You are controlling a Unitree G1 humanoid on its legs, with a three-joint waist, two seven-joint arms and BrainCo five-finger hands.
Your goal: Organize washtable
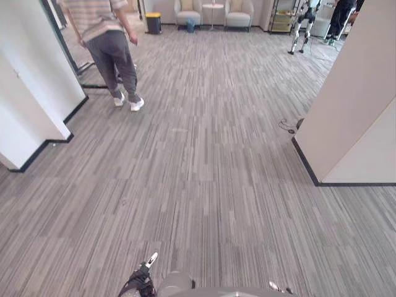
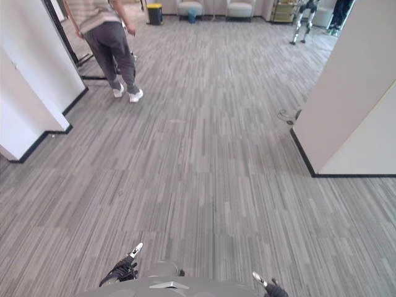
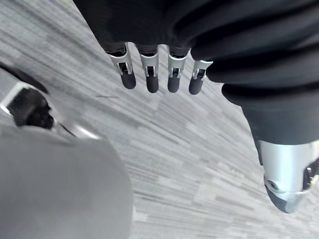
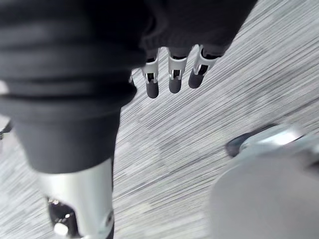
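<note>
Which way the washtable lay could not be told, so neither hand could be judged nearer: the left hand (image 3: 151,74) and right hand (image 4: 174,77) hung with straight, relaxed fingers holding nothing above the grey striped carpet (image 1: 204,185), a person (image 1: 108,43) mid-stride at upper left.

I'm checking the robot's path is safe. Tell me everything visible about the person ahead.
The person is ahead on the robot's left, back turned, seen from the shoulders down. They wear a pale striped top, dark grey trousers and white shoes. Arms hang down; the legs are apart as in a stride. Both shoes are on the grey striped carpet, near a white wall corner.
</note>
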